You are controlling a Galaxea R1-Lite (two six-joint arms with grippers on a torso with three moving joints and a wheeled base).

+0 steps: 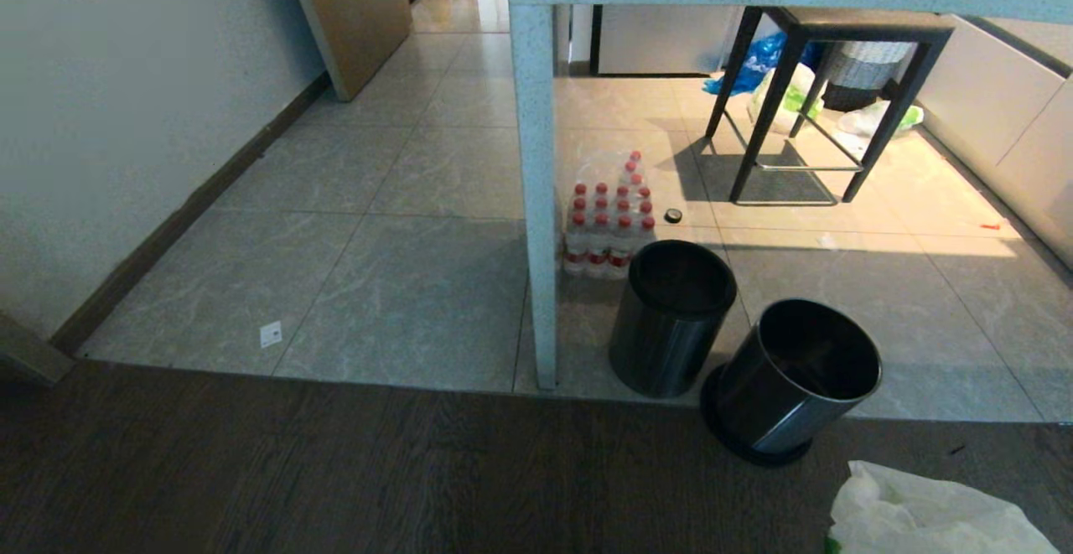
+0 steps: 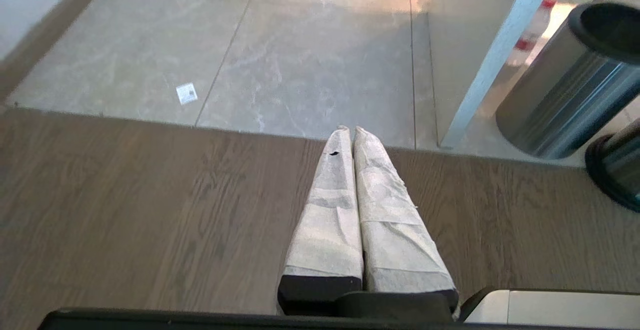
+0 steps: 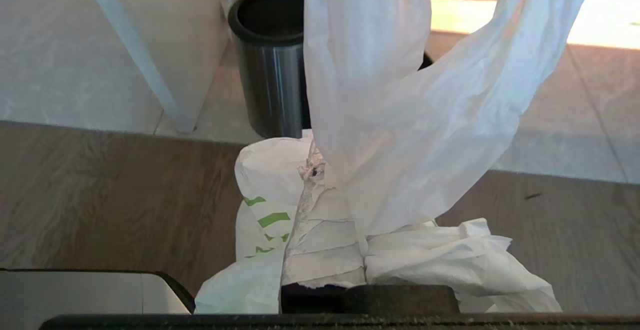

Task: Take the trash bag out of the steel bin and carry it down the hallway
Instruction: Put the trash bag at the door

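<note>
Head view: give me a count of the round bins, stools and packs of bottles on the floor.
Round bins: 2, both upright
Stools: 1
Bottle packs: 1
Total: 4

Open tile floor runs from 9 to 12 o'clock toward the hallway. At 1 o'clock a table leg, bottle pack and two bins block the way; a stool stands behind.
</note>
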